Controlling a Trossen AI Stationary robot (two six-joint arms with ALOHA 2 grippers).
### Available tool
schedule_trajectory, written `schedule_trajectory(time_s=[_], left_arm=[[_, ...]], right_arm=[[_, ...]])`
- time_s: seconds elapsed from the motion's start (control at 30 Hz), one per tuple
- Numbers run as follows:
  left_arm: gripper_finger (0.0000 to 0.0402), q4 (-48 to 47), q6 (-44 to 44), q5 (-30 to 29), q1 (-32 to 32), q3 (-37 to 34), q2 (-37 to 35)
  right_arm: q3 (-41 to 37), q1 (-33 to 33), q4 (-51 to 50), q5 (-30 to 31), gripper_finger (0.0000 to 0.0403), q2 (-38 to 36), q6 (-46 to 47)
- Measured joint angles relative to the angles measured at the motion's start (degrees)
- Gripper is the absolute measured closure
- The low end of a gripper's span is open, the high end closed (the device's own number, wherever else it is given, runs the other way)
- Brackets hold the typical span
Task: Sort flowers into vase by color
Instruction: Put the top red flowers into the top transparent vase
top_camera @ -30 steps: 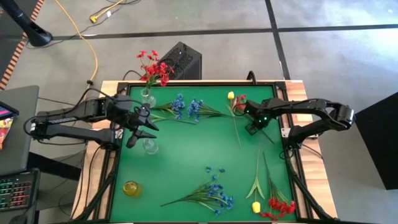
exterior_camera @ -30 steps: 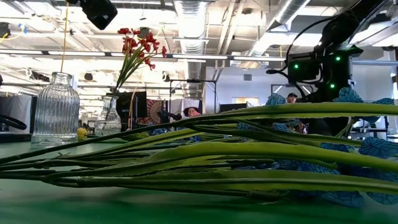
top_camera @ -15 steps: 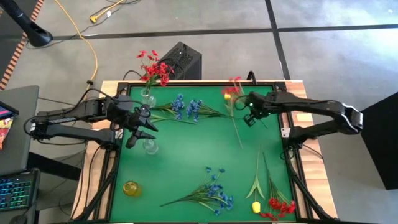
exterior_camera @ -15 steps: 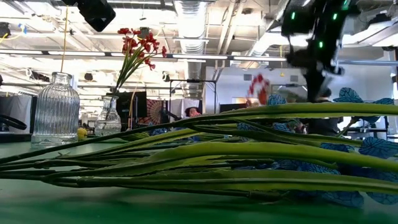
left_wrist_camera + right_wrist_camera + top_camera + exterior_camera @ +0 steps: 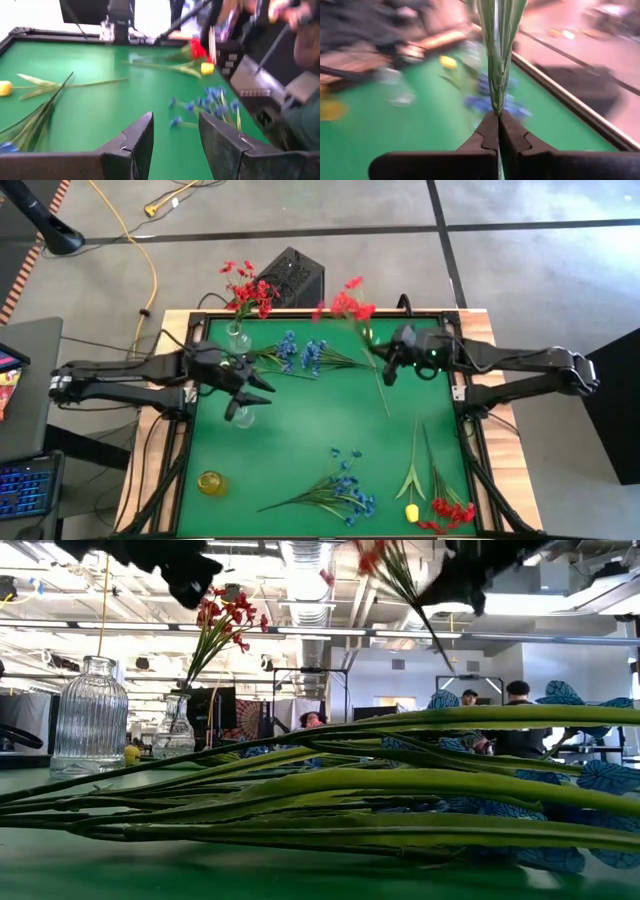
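High view: blurred red flower spray (image 5: pixel 343 304)

Blurred red spray (image 5: pixel 343 303) overhead, its blossoms (image 5: pixel 371 554) cut off in low view.

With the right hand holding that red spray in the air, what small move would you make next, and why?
Probably carry it left toward the vase with red flowers at the table's far left. The right hand is shut on the red spray, lifted above the mat, and that vase already holds matching red blossoms. The left hand waits open nearby.
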Motion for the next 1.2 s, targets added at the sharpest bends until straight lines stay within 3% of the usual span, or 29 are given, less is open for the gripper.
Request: schedule_trajectory(time_s=[0.27, 0.4, 0.63, 0.8, 1.2], left_arm=[[0.0258, 39.6, -6.4, -6.8, -3.4, -12.7, 7.9], [0.0258, 49.9, -6.5, -12.6, -5.9, -14.0, 14.6], [0.0258, 61.2, -5.4, -15.4, -8.3, -13.6, 24.2], [0.0258, 64.1, -5.5, -17.9, -8.3, -13.6, 26.0], [0.0258, 64.3, -5.2, -18.8, -8.3, -13.6, 26.0]], right_arm=[[-4.7, 5.9, 22.6, -7.8, 0.0378, 5.3, -0.6], [-4.7, 8.4, 30.9, -9.1, 0.0378, 10.6, -1.7], [-4.7, 9.9, 44.2, -15.8, 0.0378, 20.1, -2.7], [-4.7, 10.0, 49.4, -20.7, 0.0378, 25.2, -2.6], [0.1, 10.2, 55.4, -20.9, 0.0378, 36.7, -1.2]])
